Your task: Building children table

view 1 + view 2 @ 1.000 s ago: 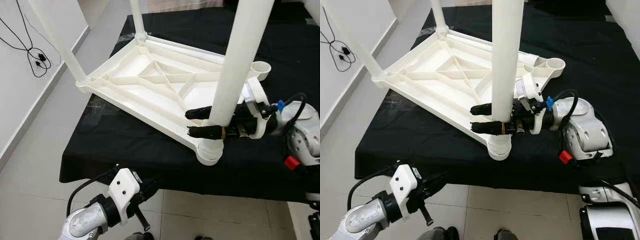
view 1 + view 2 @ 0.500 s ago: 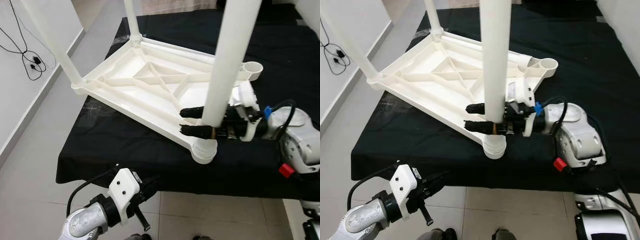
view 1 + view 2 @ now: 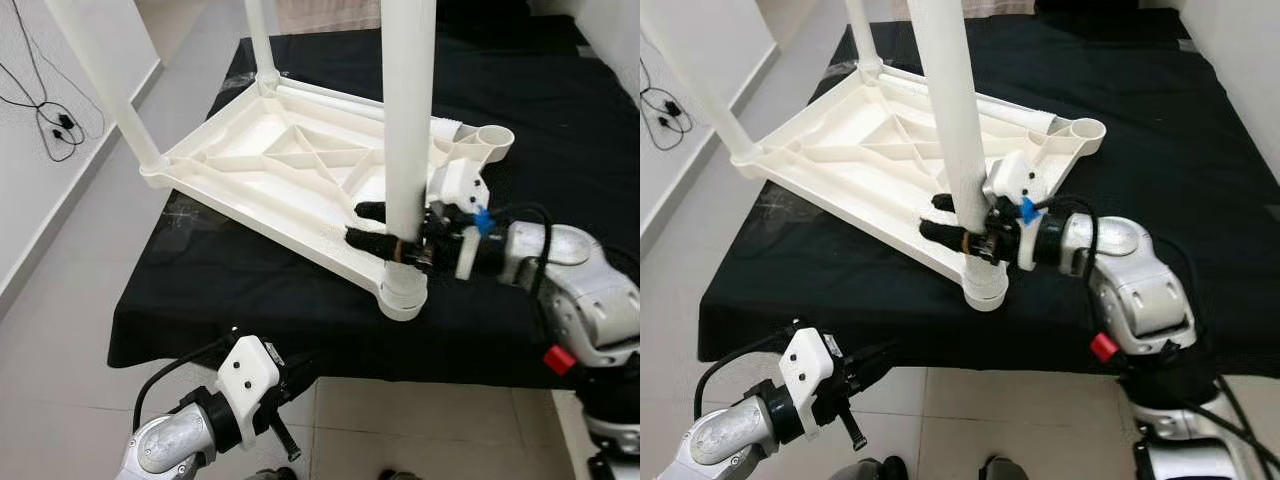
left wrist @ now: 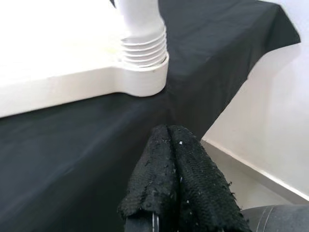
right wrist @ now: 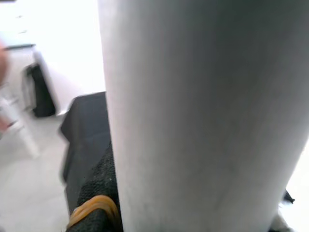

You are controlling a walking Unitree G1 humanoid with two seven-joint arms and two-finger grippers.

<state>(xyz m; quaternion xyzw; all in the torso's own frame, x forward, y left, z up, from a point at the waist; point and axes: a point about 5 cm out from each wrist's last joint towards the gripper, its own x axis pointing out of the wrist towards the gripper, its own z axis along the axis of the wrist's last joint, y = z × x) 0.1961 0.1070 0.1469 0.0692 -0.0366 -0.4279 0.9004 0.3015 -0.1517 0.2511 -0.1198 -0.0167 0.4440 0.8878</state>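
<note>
1. Upside-down white tabletop [image 3: 290,175] lying on black-covered bench [image 3: 250,290], ribbed underside facing up, near corner close to bench front edge.
2. Two far legs [image 3: 105,85] upright in their corner sockets; open empty socket [image 3: 492,140] at right far corner.
3. Near leg [image 3: 408,120] standing upright in near corner socket [image 3: 402,292], threaded collar visible at the joint in left wrist view.
4. Right gripper [image 3: 378,226] at base of near leg, just above socket; jaws clamped on the leg, one black finger each side.
5. Left gripper [image 4: 176,188] low, off front of bench, idle, pointing toward near corner socket; jaws pressed together, holding nothing.
6. Step in hand, judged: seating or screwing near leg into its socket.
7. To do well: keep leg plumb with socket axis, no sideways lean, or threads likely to cross or bind.
8. Hold low near collar for control; turn or press in small moves, regrip rather than over-rotate wrist.
9. Risk: tabletop sliding on cloth toward bench edge under side push; press straight down into socket.
10. Fourth leg for the empty socket apparently not yet fitted.
</note>
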